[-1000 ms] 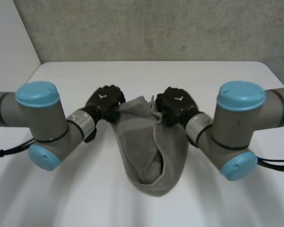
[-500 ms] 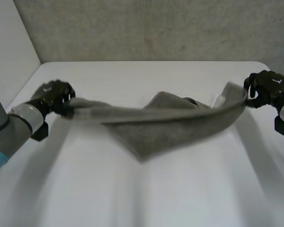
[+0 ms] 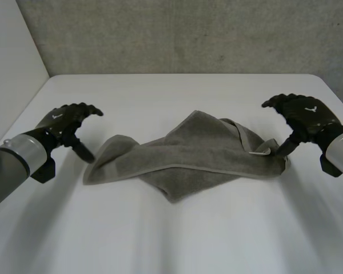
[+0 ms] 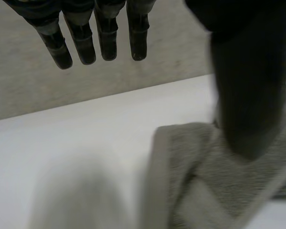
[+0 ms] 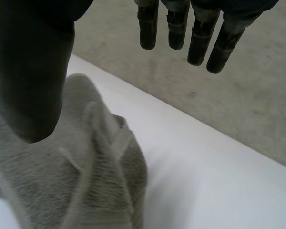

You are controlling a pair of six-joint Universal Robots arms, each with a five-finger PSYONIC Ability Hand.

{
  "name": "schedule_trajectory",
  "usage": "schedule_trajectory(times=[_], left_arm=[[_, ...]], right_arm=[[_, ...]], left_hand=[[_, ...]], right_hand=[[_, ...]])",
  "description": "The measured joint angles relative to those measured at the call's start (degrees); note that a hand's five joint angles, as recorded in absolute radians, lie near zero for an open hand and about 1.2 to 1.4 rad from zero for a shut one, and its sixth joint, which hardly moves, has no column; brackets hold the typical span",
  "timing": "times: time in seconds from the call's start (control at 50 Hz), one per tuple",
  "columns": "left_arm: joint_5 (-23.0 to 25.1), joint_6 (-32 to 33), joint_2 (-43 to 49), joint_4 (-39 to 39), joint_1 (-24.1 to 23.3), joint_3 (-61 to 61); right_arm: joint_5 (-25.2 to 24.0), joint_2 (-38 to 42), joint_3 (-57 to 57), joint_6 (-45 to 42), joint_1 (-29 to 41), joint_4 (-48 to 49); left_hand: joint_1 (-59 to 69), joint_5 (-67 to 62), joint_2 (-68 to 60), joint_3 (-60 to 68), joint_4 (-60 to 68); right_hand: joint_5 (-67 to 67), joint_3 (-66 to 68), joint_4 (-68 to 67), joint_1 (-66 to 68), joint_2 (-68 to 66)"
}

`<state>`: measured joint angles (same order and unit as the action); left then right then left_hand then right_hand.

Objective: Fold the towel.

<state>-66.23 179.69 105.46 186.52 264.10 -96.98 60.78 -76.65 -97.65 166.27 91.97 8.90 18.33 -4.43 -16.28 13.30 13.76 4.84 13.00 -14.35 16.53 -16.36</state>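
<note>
A crumpled grey terry towel (image 3: 188, 154) lies midway across the white table (image 3: 177, 234). The black left hand (image 3: 63, 121) hangs just beside its left end, fingers spread wide. The black right hand (image 3: 302, 113), equally splayed, flanks its right end.

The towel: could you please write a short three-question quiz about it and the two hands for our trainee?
1. True or false: the left hand and the right hand both pinch the towel.
2. Where does the towel lie? A: rumpled on the white table. B: hanging in the air between the hands. C: draped over one arm.
3. Which hand is nearest the towel's white label?
Key: 1 false, both hands are open with fingers apart; 2 A; 3 the right hand.
</note>
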Motion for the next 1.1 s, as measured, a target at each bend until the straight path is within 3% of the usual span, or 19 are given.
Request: schedule_trajectory(times=[0.1, 0.2, 0.26, 0.42, 0.64, 0.8, 0.86, 1.02, 1.1], left_arm=[[6.33, 2.32, -2.93, 0.93, -0.29, -4.34], [8.92, 10.35, -3.06, 2.86, -2.03, -8.51], [7.81, 15.94, -1.47, 3.79, -3.41, -9.35], [-2.29, 27.30, 8.12, 4.71, -6.52, -6.17], [-5.67, 27.87, 14.27, 7.79, -7.62, 0.29], [-5.55, 27.62, 15.54, 9.18, -8.36, 3.73], [-5.56, 27.62, 16.31, 9.24, -8.71, 4.79], [-5.57, 27.64, 19.02, 9.17, -9.30, 6.77], [-5.58, 27.59, 19.85, 9.18, -9.54, 7.69]], right_arm=[[-1.58, -1.51, -2.57, -8.61, 2.14, -1.24], [-1.45, -1.60, -5.21, -21.02, 3.83, -5.11], [-1.12, -1.13, -6.39, -26.74, 4.25, -7.03], [0.86, 2.47, -6.79, -34.45, 4.13, -8.08], [3.06, 9.46, -2.11, -38.96, 3.57, -2.54], [7.93, 13.19, 3.03, -40.65, 3.80, 0.53], [8.87, 14.70, 4.85, -40.33, 4.05, 0.73], [9.08, 18.30, 8.32, -36.32, 4.70, 0.58], [8.77, 19.14, 9.29, -33.27, 4.70, 0.53]], left_hand=[[0.00, -0.11, 0.00, 0.00, 0.00], [0.00, -0.91, -0.02, 0.00, 0.00], [0.16, -3.34, -1.16, 0.00, 0.00], [0.16, -4.86, -2.24, 0.00, 0.00], [0.16, -5.00, -2.24, 0.00, 0.00], [0.16, -5.04, -2.24, 0.00, 0.00], [0.16, -5.25, -2.49, 0.00, 0.00], [0.32, -6.03, -3.45, 0.00, 0.00], [8.17, -13.13, -10.86, 0.00, 0.00]], right_hand=[[3.11, 0.00, 0.00, 0.81, -0.23], [4.61, 0.00, 0.00, 1.87, -0.24], [4.70, 0.00, 0.00, 1.87, -0.24], [4.70, 0.00, 0.00, 1.88, -0.24], [7.13, 0.00, 0.00, 4.23, -4.04], [35.52, 0.00, 0.00, 33.90, -34.48], [41.53, 0.00, 0.00, 40.25, -40.01], [42.97, 0.00, 0.00, 41.58, -41.03], [42.90, 0.00, 0.00, 41.47, -41.00]])
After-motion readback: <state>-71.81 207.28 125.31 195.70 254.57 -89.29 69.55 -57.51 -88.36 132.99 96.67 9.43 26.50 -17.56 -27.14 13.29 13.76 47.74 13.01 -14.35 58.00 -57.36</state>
